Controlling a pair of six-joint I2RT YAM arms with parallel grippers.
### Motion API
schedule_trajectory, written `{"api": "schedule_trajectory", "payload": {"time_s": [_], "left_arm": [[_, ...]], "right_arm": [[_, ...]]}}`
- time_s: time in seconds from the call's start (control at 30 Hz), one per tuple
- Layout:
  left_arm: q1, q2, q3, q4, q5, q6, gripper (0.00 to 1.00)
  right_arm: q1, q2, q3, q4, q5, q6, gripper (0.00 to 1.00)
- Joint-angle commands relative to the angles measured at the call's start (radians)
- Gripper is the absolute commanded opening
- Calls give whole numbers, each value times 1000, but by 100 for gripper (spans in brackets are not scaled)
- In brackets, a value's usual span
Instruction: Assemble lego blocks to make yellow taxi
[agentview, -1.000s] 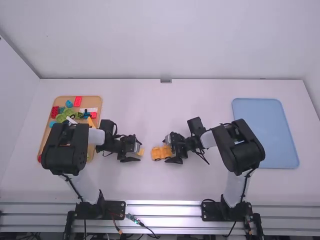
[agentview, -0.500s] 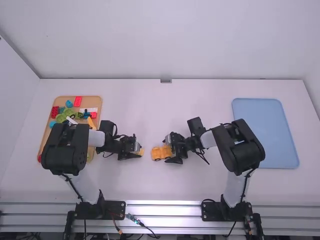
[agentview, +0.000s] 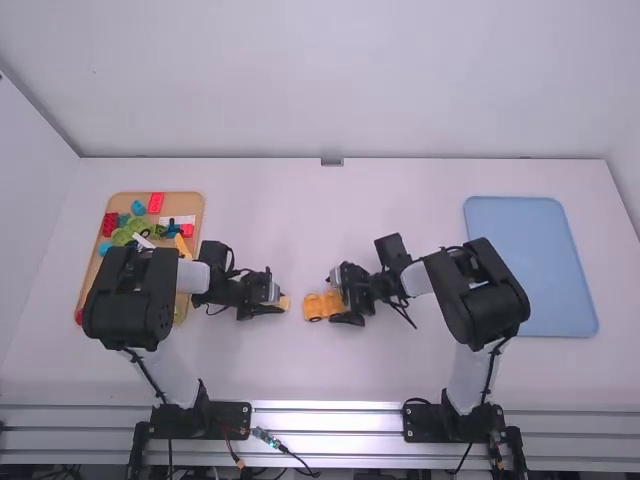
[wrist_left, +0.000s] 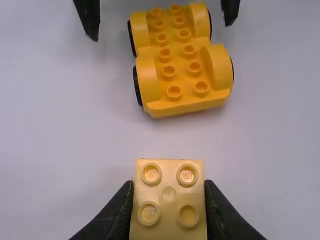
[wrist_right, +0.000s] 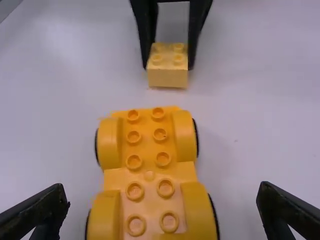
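Observation:
My left gripper (agentview: 272, 304) is low over the table left of the middle, shut on a small pale-yellow block (agentview: 284, 303). In the left wrist view that gripper (wrist_left: 169, 205) pinches the block (wrist_left: 168, 197) by its sides, studs showing. The orange-yellow car base (agentview: 316, 305) stands on its wheels just right of the block, apart from it. My right gripper (agentview: 340, 304) is at the base's right end. In the right wrist view the right gripper (wrist_right: 162, 202) is open, its fingers on either side of the car base (wrist_right: 150, 175), not touching it.
At the left a tan tray (agentview: 199, 212) holds several coloured pieces, among them a red block (agentview: 155, 203) and green ones (agentview: 127, 232). A blue tray (agentview: 530, 265) lies on the right side of the white table (agentview: 380, 200).
My left gripper has closed on the pale-yellow block. The right arm has barely moved.

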Motion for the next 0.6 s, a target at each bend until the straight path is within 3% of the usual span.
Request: {"api": "schedule_trajectory", "payload": {"time_s": [0.0, 0.2, 0.4, 0.57], "left_arm": [[-3, 10, -10, -2, 85, -3, 2], [-3, 10, -11, 3, 84, -4, 2], [-3, 10, -10, 4, 92, -4, 2], [-2, 10, -10, 10, 127, -4, 2]], "right_arm": [[9, 19, -8, 14, 31, 89, 100], [63, 19, -9, -4, 109, 71, 99], [86, 19, -9, -32, 113, 9, 82], [60, 19, -9, -34, 113, 10, 77]]}}
